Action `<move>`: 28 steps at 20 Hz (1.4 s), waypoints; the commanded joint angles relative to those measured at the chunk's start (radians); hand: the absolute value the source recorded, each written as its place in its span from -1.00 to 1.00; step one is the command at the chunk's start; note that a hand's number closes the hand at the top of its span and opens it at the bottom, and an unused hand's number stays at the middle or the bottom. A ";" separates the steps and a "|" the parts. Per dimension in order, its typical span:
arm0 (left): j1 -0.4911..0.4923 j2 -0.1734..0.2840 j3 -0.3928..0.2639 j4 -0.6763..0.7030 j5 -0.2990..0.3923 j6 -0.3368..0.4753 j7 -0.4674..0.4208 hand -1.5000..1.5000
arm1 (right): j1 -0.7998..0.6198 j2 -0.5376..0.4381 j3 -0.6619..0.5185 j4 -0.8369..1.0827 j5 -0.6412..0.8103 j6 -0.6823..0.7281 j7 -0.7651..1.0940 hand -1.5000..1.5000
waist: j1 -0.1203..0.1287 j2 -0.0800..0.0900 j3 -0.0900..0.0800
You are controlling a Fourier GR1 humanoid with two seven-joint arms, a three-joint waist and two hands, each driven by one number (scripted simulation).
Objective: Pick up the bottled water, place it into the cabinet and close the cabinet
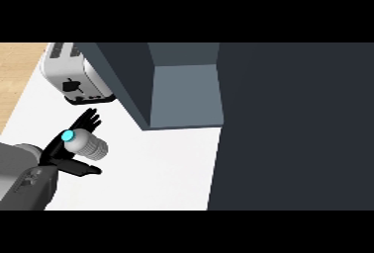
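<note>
Now the left hand, fingers still open beside the bottle, should grip it and carry it upright right into the open cabinet.

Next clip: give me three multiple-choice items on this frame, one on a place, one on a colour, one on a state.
1. Where is the toaster?
A. far left of the counter
B. inside the cabinet
C. in the left hand

2. What colour is the bottle cap?
A. red
B. cyan
C. black

3. How is the cabinet door?
A. shut
B. removed
C. open

Key: 1 A, it stands at the counter's back left, beside the cabinet. 2 B, the cap glows cyan against the black hand. 3 C, the grey interior shows and the dark door swings out to the right.
</note>
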 commanded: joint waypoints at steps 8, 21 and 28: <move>-0.031 -0.049 -0.072 0.020 -0.035 -0.165 -0.176 1.00 | -0.029 -0.004 0.023 -0.049 0.066 -0.041 0.053 -1.00 | 0.011 -0.003 0.000; 0.032 -0.281 -0.026 -0.140 -0.007 0.466 -0.254 1.00 | 0.047 -0.037 0.049 -0.068 0.069 -0.071 0.019 -1.00 | 0.043 -0.023 0.005; 0.130 -0.363 -0.167 -0.355 0.160 0.574 -0.163 1.00 | 0.119 -0.062 0.070 -0.016 0.069 -0.056 -0.088 -1.00 | 0.047 -0.021 0.008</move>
